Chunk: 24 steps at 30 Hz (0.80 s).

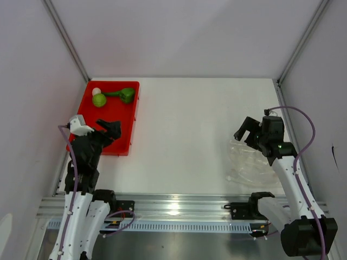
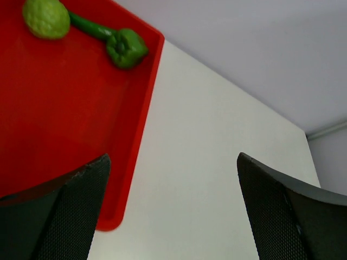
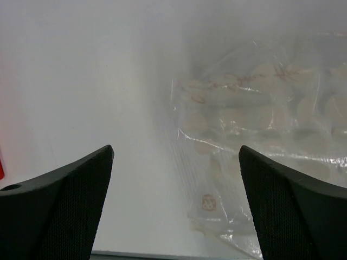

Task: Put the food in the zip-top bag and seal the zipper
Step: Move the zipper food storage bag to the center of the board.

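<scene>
The food lies at the far end of the red tray: a lime-green ball, a small white ball and a dark green stemmed pepper. The ball and pepper also show in the left wrist view. The clear zip-top bag lies flat at the right; it fills the right half of the right wrist view. Its zipper strip is too faint to make out. My left gripper is open and empty over the tray's near end. My right gripper is open and empty above the bag's far edge.
Grey walls with metal corner posts close in the white table on the left, back and right. A metal rail with the arm bases runs along the near edge. The tray's right rim passes between my left fingers.
</scene>
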{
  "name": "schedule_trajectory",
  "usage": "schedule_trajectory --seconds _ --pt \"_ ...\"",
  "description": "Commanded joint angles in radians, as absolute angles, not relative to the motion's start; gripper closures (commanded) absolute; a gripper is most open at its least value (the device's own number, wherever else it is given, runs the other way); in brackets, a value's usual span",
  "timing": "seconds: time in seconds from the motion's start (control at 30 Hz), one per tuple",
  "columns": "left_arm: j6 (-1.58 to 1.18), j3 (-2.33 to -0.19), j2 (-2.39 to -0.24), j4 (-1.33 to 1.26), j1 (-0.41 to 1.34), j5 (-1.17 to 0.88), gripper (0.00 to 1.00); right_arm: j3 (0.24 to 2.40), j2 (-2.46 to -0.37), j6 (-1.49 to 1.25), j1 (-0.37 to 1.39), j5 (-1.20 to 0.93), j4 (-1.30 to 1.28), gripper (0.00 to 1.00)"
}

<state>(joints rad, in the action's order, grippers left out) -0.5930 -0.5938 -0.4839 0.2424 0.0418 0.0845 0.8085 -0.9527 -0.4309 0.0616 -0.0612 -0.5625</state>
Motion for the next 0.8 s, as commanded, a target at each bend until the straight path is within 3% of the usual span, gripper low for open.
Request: schedule_trajectory --seconds 0.0,0.23,0.5,0.77 --pt "-0.673 -0.609 -0.444 0.488 0.043 -0.079 0.01 0.813 -0.887 -0.481 0.051 -0.050 -0.630 0.01" --pt "-0.700 -0.523 -0.241 0.456 0.043 -0.222 0.00 0.879 -0.916 -0.492 -0.060 -0.107 -0.745 0.01" --pt "-0.615 -0.604 -0.440 0.463 0.043 -0.540 0.00 1.014 -1.101 -0.486 -0.186 -0.071 -0.873 0.01" --pt "-0.548 -0.598 -0.428 0.448 0.043 -0.555 0.01 1.106 -1.238 -0.511 -0.121 0.041 -0.839 0.03"
